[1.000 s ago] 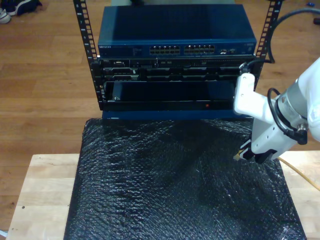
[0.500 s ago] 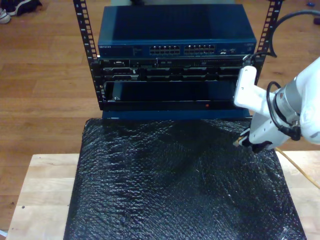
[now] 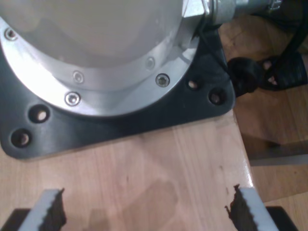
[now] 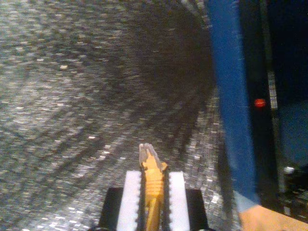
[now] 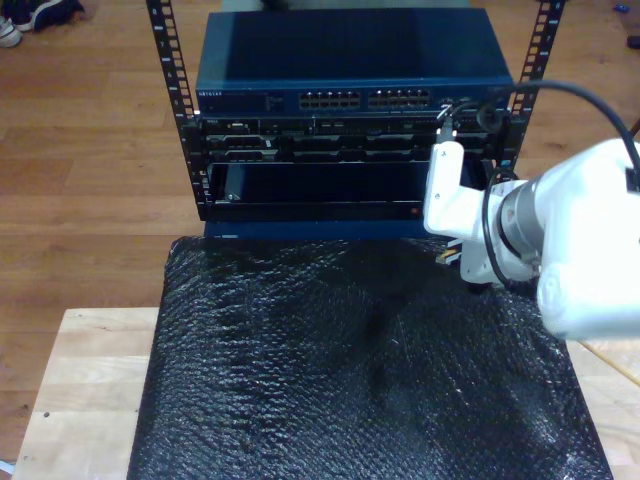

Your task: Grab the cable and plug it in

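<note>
A mat (image 5: 330, 380) covers the tabletop (image 5: 85, 390), and behind it stands a rack (image 5: 350, 120) with a switch (image 5: 350, 70) on top. My second claw (image 4: 154, 192) hangs over the mat toward the exterior view's right, just before the rack, with the cable (image 4: 153, 178) between its fingers.

Overhead exterior view; two close wrist views

The mat (image 5: 330, 380) under me is black, crinkled and rough, with glints across it like bubble wrap. The table (image 5: 85, 390) is pale smooth wood, matt. My second gripper (image 4: 153, 192) has white ridged plastic pads (image 4: 132, 197) on the cable (image 4: 153, 183), whose orange boot looks ribbed and whose plug is clear plastic. The switch (image 5: 350, 60) is smooth blue painted metal. The base (image 3: 86, 62) is brushed, shiny metal on a matt black plate (image 3: 144, 120).
</note>
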Controlling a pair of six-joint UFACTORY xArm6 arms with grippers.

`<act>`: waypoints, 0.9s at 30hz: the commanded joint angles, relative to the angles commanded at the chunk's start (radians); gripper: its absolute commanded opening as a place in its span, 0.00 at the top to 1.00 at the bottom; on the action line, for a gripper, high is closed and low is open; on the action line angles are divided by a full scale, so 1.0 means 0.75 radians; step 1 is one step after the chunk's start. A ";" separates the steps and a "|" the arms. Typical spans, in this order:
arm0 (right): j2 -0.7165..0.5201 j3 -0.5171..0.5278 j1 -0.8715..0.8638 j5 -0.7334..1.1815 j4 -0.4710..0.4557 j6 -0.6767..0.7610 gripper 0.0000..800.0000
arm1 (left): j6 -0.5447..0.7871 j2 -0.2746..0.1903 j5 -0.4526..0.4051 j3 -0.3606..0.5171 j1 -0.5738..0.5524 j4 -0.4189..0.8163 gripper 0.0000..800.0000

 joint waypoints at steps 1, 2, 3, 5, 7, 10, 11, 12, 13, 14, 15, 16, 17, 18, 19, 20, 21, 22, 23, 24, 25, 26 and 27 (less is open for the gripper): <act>-0.004 0.023 -0.004 -0.025 -0.008 -0.008 1.00 | 0.000 0.000 0.000 0.002 0.000 0.000 0.00; -0.006 0.049 -0.006 -0.053 -0.023 -0.023 1.00 | 0.000 0.000 0.000 0.000 0.000 0.000 0.00; -0.006 0.068 -0.014 -0.088 -0.035 -0.039 1.00 | 0.000 0.000 0.000 0.000 -0.002 0.000 0.00; 0.002 0.076 -0.039 -0.158 -0.041 -0.047 1.00 | 0.000 0.000 0.000 0.002 0.000 0.000 0.00; 0.006 0.065 -0.047 -0.180 -0.043 -0.047 1.00 | 0.000 0.000 0.000 0.000 0.000 0.000 0.00; 0.010 0.057 -0.049 -0.194 -0.045 -0.043 1.00 | 0.000 0.000 0.000 0.002 0.000 0.000 0.00; 0.008 0.057 -0.051 -0.209 -0.043 -0.043 1.00 | 0.000 0.000 0.000 0.002 0.000 0.000 0.00; 0.008 0.057 -0.051 -0.237 -0.043 -0.041 1.00 | 0.000 0.000 0.000 0.002 0.000 0.000 0.00; 0.010 0.059 -0.049 -0.286 -0.043 -0.041 1.00 | 0.000 0.000 0.000 0.000 0.000 0.000 0.00; 0.012 0.070 -0.047 -0.354 -0.043 -0.043 1.00 | 0.000 0.000 0.000 0.000 0.000 0.000 0.00; 0.025 0.078 -0.045 -0.421 -0.045 -0.047 1.00 | 0.000 0.000 0.000 0.000 0.000 0.000 0.00; 0.043 0.088 -0.045 -0.481 -0.045 -0.049 1.00 | 0.000 0.000 0.000 0.000 0.000 0.000 0.00; 0.063 0.092 -0.047 -0.530 -0.045 -0.049 1.00 | 0.000 0.000 0.000 0.000 0.000 0.000 0.00; 0.078 0.092 -0.047 -0.563 -0.045 -0.051 1.00 | 0.000 0.000 0.000 0.000 0.000 0.000 0.00; 0.090 0.094 -0.047 -0.585 -0.045 -0.051 1.00 | 0.000 0.000 0.000 0.000 0.000 0.000 0.00; 0.098 0.098 -0.047 -0.597 -0.045 -0.053 1.00 | 0.000 0.000 0.000 0.000 0.000 0.000 0.00; 0.100 0.104 -0.045 -0.604 -0.047 -0.053 1.00 | 0.000 0.000 0.000 0.000 0.000 0.000 0.00; 0.100 0.121 -0.045 -0.606 -0.049 -0.053 1.00 | 0.000 0.000 0.000 0.000 0.000 0.000 0.00; 0.094 0.145 -0.045 -0.608 -0.055 -0.061 1.00 | 0.000 0.000 0.000 0.000 0.000 0.000 0.00; 0.090 0.166 -0.045 -0.610 -0.063 -0.070 1.00 | 0.000 0.000 0.000 0.000 0.000 0.000 0.00; 0.084 0.180 -0.045 -0.622 -0.076 -0.078 1.00 | 0.000 0.000 0.000 0.000 0.000 0.000 0.00; 0.076 0.188 -0.045 -0.644 -0.082 -0.084 1.00 | 0.000 0.000 0.000 0.000 0.000 0.000 0.00; 0.063 0.203 -0.041 -0.677 -0.088 -0.088 1.00 | 0.000 0.000 0.000 0.000 0.000 0.000 0.00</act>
